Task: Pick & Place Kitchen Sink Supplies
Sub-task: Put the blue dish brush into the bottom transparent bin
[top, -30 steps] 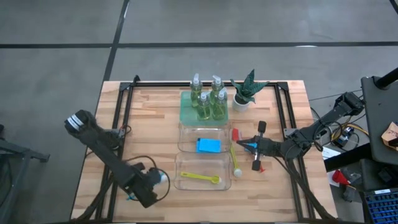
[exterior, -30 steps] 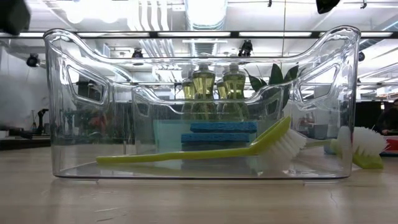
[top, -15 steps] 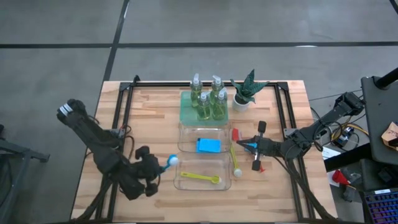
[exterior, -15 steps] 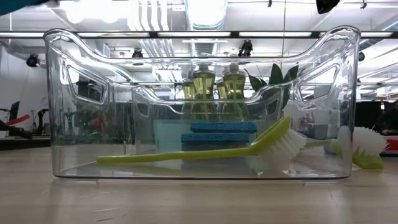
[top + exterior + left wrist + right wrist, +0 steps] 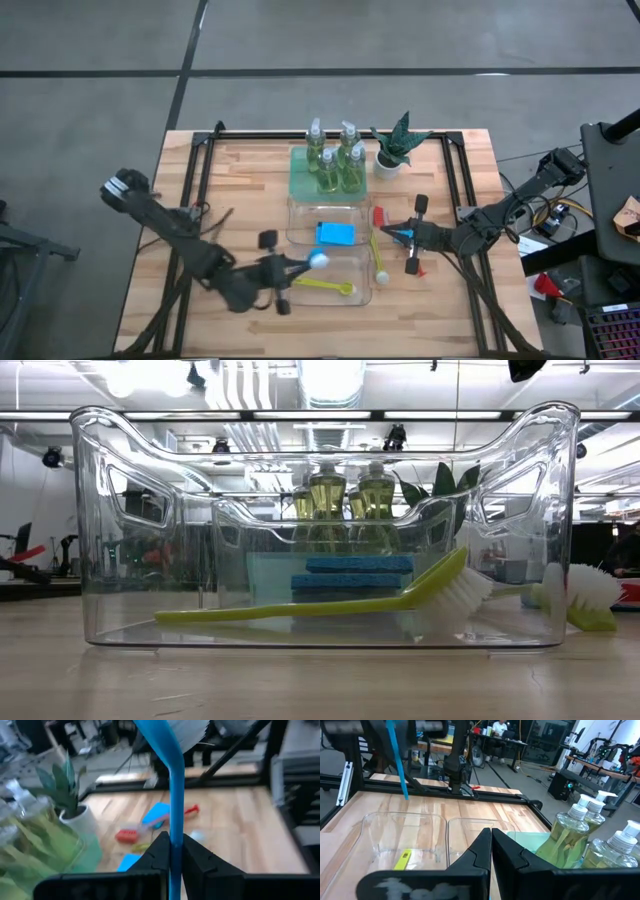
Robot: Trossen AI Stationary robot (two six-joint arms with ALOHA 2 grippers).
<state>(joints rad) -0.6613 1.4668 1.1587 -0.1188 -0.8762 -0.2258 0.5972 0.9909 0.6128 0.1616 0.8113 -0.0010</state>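
Brush first: a thin blue long-handled brush (image 5: 300, 264) with a white bristle head is pinched by its handle between the fingers of the left claw (image 5: 272, 271); the left wrist view shows the two dark fingers closed tight against the blue handle (image 5: 175, 795). No brand, label or writing can be read on anything in view.

From above, the left claw hangs over the near left of the wooden slatted surface (image 5: 230, 190), with the brush head reaching over the left rim of the nearer clear plastic bin (image 5: 287, 290). Inside that bin lies a yellow-green long-handled brush (image 5: 322, 285); the low view shows it slanting, bristle head raised toward the bin's right wall (image 5: 330, 603).

Behind stands a second clear plastic bin (image 5: 296, 236) holding flat blue rectangular sponges (image 5: 335, 233), seen stacked in the low view (image 5: 355, 574). Farther back, four small clear pump bottles of yellow-green liquid (image 5: 336, 160) stand on a green tray (image 5: 298, 172), with a small potted green plant (image 5: 396, 147) just beside it.

Right of the bins lies another yellow-green brush (image 5: 377, 258) on the surface, a red brush (image 5: 379, 214) near its far end. The right claw (image 5: 392, 233) rests just right of these, its fingers pressed together, apparently on nothing, in the right wrist view.
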